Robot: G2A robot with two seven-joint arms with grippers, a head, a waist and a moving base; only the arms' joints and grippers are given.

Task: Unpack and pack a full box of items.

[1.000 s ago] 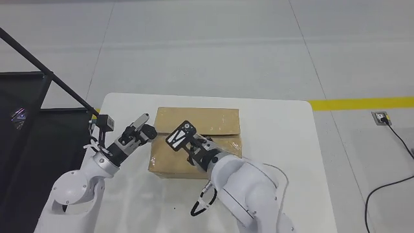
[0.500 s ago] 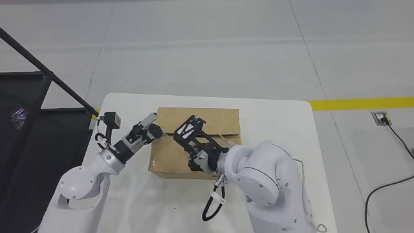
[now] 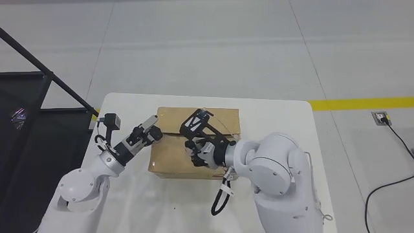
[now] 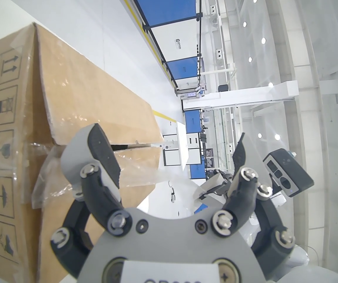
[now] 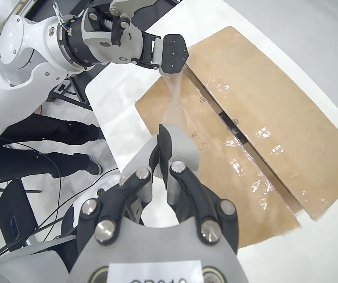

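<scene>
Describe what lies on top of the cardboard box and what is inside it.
On the cardboard box, clear tape lies across two closed flaps; a peeled strip rises to the right gripper, pinching it. The dark seam gap reveals nothing inside: the flaps hide any contents.

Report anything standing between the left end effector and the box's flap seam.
Only clear tape: a strip runs from the box seam, beside the left end effector, to the right end effector. Nothing else visible.
</scene>
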